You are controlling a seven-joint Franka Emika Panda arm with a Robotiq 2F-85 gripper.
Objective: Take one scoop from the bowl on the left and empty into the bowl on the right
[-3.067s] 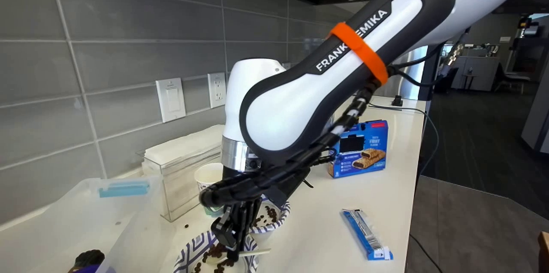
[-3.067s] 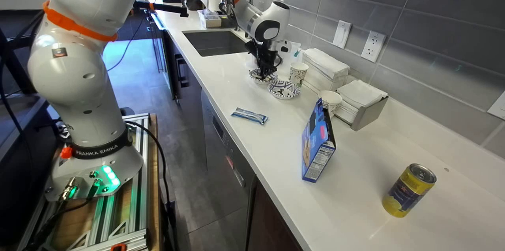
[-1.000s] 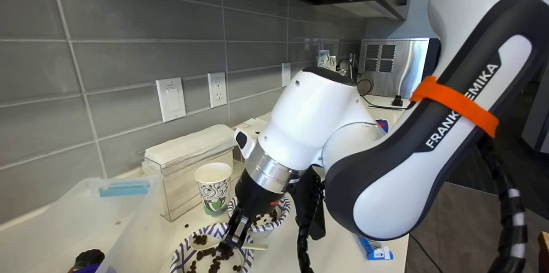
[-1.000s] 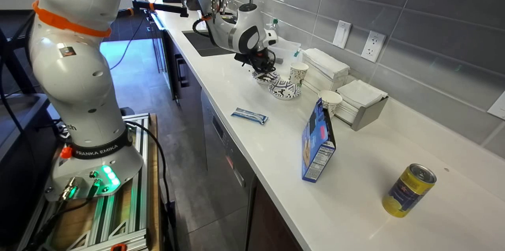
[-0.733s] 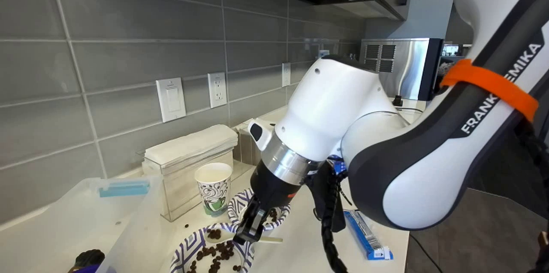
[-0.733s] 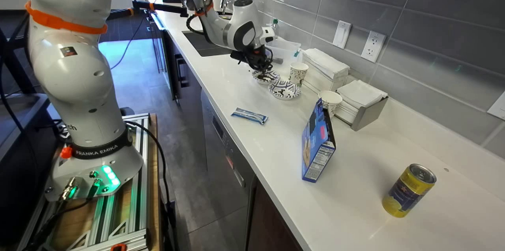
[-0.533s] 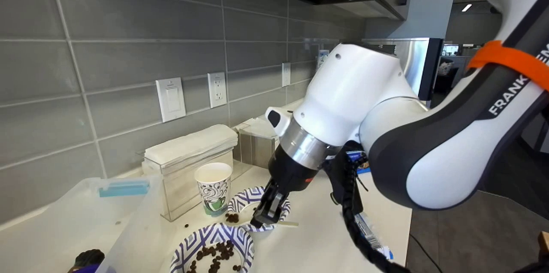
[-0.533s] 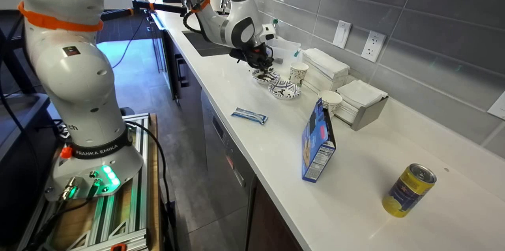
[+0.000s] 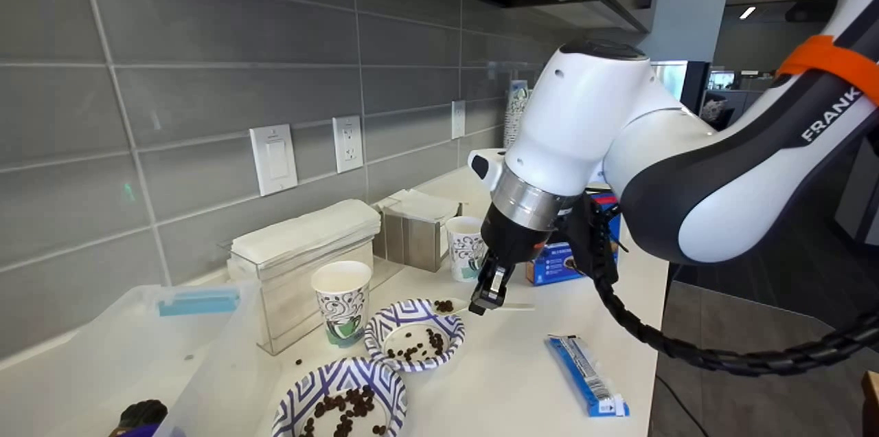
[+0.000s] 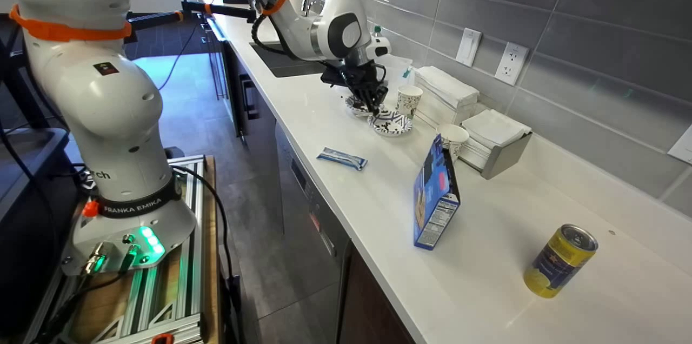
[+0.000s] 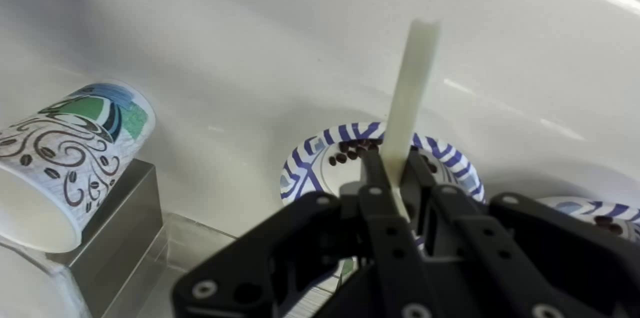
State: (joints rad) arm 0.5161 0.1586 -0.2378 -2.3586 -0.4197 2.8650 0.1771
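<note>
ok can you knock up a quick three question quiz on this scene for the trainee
1. True or false: the spoon carries dark pieces in its scoop end.
2. Where does the blue-wrapped bar lie? (a) in a paper cup, (b) on the counter, (c) in the plastic tub.
3. Fill in the blank: the gripper is shut on the spoon's ____.

Key: 1. true; 2. b; 3. handle

In exterior view: cup [image 9: 341,303] left of far bowl [image 9: 404,313], packet [image 9: 586,375] right, near bowl [image 9: 343,372] before.
</note>
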